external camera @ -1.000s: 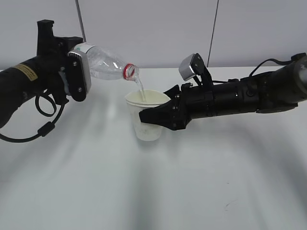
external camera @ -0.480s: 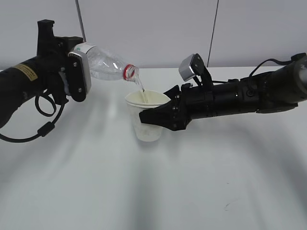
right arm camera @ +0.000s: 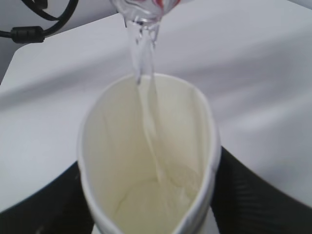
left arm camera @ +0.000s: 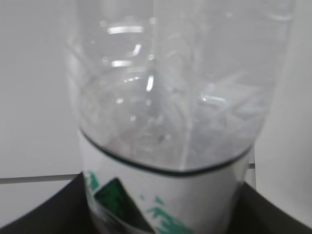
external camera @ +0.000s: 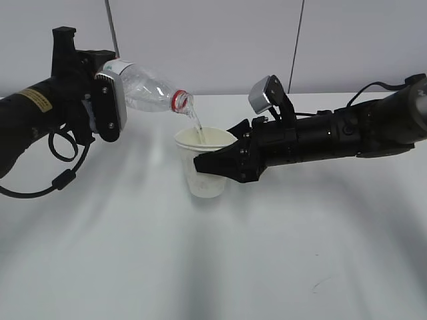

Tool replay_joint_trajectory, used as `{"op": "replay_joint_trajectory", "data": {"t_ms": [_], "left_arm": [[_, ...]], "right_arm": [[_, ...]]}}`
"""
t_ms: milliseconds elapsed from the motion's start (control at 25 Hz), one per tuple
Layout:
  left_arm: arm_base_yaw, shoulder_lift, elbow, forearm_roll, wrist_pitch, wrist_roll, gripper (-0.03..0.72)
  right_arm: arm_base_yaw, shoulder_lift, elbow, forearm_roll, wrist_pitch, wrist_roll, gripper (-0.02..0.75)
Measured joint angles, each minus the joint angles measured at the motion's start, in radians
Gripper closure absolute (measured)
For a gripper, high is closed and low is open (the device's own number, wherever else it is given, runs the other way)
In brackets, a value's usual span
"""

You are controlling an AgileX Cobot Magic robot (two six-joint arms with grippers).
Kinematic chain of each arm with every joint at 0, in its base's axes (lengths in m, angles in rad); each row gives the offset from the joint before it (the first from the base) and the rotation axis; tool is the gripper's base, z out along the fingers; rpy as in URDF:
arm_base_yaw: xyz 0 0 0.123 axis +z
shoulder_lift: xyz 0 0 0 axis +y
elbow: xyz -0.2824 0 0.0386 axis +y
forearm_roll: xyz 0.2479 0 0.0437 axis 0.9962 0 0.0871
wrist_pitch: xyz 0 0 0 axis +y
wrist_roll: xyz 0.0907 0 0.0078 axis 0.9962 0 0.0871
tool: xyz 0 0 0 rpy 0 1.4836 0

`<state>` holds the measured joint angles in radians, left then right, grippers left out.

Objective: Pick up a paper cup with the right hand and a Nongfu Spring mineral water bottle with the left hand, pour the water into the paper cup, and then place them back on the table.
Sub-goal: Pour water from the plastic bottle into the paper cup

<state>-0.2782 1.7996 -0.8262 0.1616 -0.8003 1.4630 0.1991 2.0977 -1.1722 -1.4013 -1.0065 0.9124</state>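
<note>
The lower half of the Nongfu Spring mineral water bottle (external camera: 143,87) is hidden inside the left hand (external camera: 100,107) in the exterior view, and the left wrist view crops it to a blurred clear wall above a white label with green marks (left arm camera: 165,146); neither its neck nor the cup shows there. The paper cup (external camera: 205,163) has its right side covered by the right hand (external camera: 223,163), whose fingers show only as dark blurs at the bottom corners of the right wrist view.

The left arm reaches in from the left edge of the table (external camera: 267,267), holding the bottle nearly level with its neck dipped toward the cup; its jaws are clamped on the bottle's body. The right arm stretches low and almost level from the right edge, jaws closed around the cup, which is held upright a little above the middle of the tabletop, toward the back edge.

Only the right wrist view looks into the cup (right arm camera: 146,161): a thin stream of water (right arm camera: 146,102) falls from the bottle mouth past the back rim to a shallow pool at the bottom. The exterior view shows the stream (external camera: 196,123) only faintly.
</note>
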Motion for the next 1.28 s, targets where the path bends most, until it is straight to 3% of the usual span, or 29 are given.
{"op": "replay_joint_trajectory", "data": {"t_ms": [1280], "left_arm": [[-0.011, 0.000, 0.000, -0.023, -0.001, 0.000, 0.277]], "right_arm": [[0.000, 0.000, 0.000, -0.004, 0.026, 0.000, 0.256]]}}
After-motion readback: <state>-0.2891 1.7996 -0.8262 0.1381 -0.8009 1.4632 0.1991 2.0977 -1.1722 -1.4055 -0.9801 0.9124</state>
